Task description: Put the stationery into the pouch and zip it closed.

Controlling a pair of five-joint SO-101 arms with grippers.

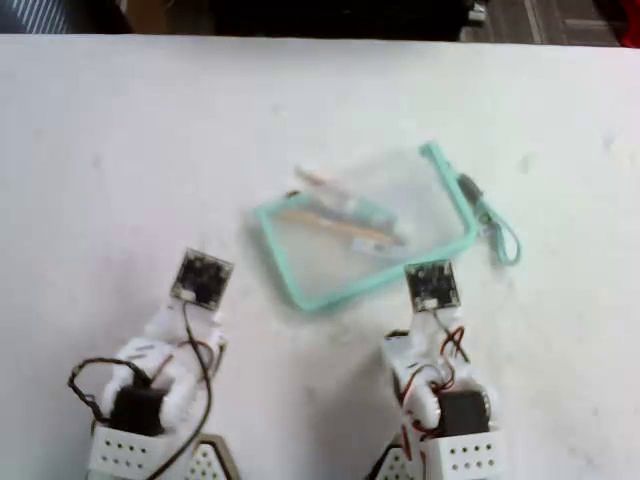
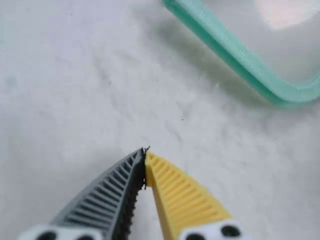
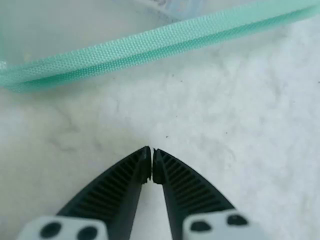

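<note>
The left arm sits low at the near side of the white table [image 1: 100,150] and points away toward the far side. The left gripper [image 2: 145,155] is shut tight with nothing in it. One finger is gray [image 2: 107,197] and the other is yellow [image 2: 180,195], and both have little ridges like a comb. The right arm sits beside it in the same pose. The right gripper [image 3: 151,157] is pinched shut too, with nothing between its two black ridged fingers [image 3: 120,187]. The pouch [image 1: 283,262] lies flat on the table in front of both arms, turned at a slant. Its near corner [image 2: 235,55] is just ahead of the left gripper and off to one side, not touching it. Its long near edge [image 3: 150,45] lies close in front of the right gripper, also not touching. The pouch is a see-through, soft rectangle with round corners and a green woven band all around. A loop of green strap [image 1: 503,243] hangs off its right end. Inside the pouch lie the stationery pieces, a wooden pencil [image 1: 330,222] and some pale things [image 1: 352,207] that are too blurry to name. The table top is white with faint gray marks.
</note>
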